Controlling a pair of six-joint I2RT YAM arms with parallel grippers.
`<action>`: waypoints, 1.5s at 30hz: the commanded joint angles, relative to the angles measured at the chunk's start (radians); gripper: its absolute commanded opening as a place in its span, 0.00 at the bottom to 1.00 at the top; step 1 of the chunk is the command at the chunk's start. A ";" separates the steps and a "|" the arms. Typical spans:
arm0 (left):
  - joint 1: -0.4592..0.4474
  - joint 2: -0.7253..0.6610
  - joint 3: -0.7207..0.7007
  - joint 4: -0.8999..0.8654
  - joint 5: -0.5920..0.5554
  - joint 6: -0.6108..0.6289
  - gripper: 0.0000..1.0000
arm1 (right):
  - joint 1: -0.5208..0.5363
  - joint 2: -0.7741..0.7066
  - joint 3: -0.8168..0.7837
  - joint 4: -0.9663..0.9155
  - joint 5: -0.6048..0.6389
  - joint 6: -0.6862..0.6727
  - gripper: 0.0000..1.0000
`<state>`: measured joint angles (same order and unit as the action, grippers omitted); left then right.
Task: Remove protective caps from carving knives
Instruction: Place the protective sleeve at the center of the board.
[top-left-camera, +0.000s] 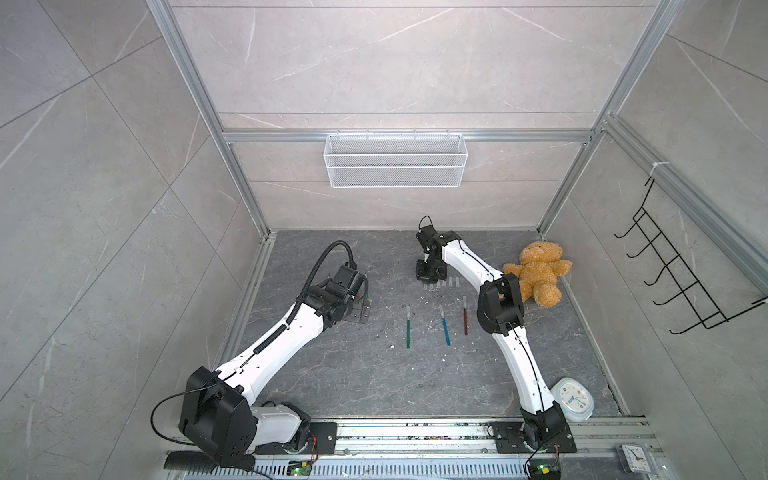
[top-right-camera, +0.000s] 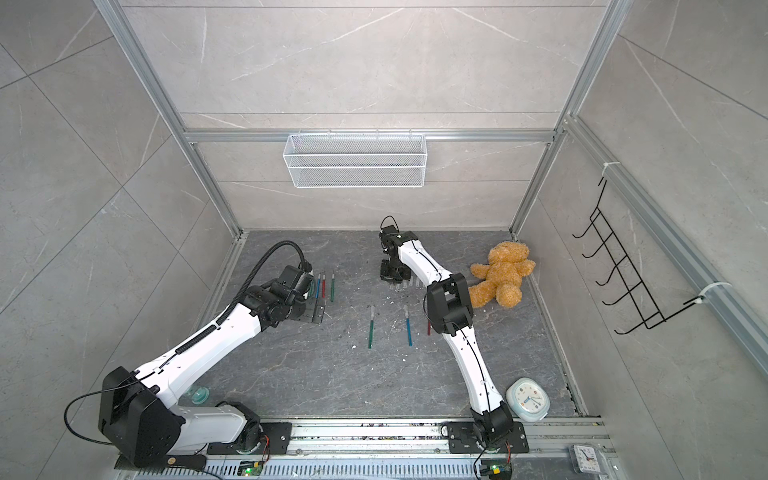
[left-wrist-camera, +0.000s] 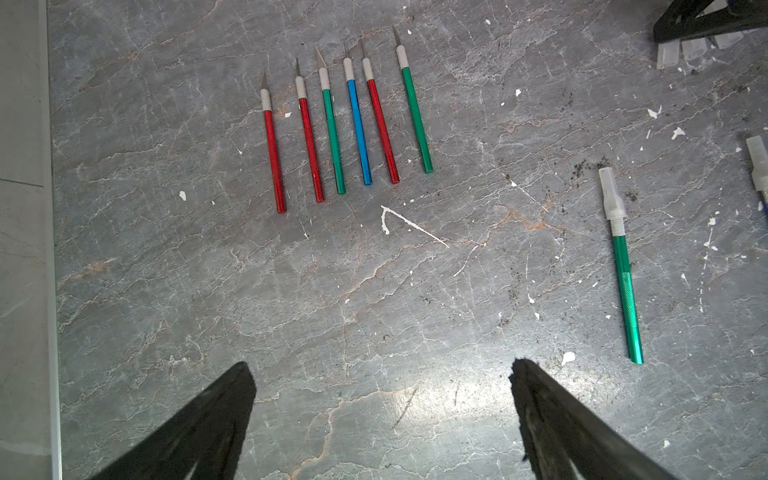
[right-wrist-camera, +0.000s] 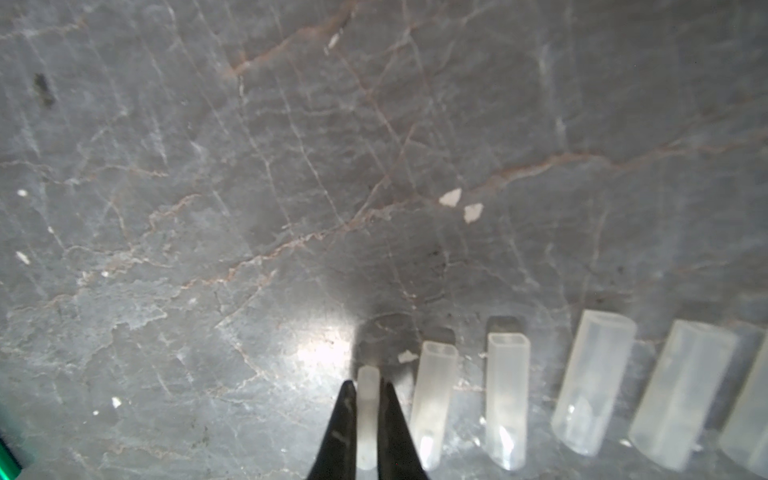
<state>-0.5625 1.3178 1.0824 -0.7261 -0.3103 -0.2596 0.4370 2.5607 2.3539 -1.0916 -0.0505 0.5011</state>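
Observation:
My right gripper (right-wrist-camera: 368, 384) is shut on one translucent protective cap (right-wrist-camera: 368, 415), low over the floor at the end of a row of several loose caps (right-wrist-camera: 508, 399). In both top views it hangs at the back middle (top-left-camera: 428, 282). My left gripper (left-wrist-camera: 381, 364) is open and empty above bare floor. Several uncapped carving knives (left-wrist-camera: 357, 129) lie in a row ahead of it. A green knife (left-wrist-camera: 625, 291) off to the side wears its cap (left-wrist-camera: 611, 195). In a top view a green (top-left-camera: 408, 327), a blue (top-left-camera: 444, 326) and a red knife (top-left-camera: 465, 316) lie mid-floor.
A brown teddy bear (top-left-camera: 534, 272) lies at the right wall, beside my right arm. A pale round clock (top-left-camera: 573, 399) sits near the right arm's base. A white wire basket (top-left-camera: 395, 160) hangs on the back wall, and a black hook rack (top-left-camera: 681, 270) on the right wall.

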 joint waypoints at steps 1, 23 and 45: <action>-0.004 0.013 0.040 -0.019 -0.011 0.019 0.98 | -0.002 0.034 0.026 -0.048 0.019 0.002 0.03; -0.005 0.032 0.053 -0.033 -0.016 0.019 0.97 | -0.003 0.049 0.153 -0.118 -0.003 -0.001 0.27; -0.002 0.037 0.083 -0.056 0.082 -0.005 1.00 | 0.077 -0.456 -0.258 0.127 0.038 -0.031 0.66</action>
<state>-0.5632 1.3563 1.1275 -0.7639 -0.2707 -0.2607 0.5201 2.2505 2.2009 -1.0893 -0.0158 0.4744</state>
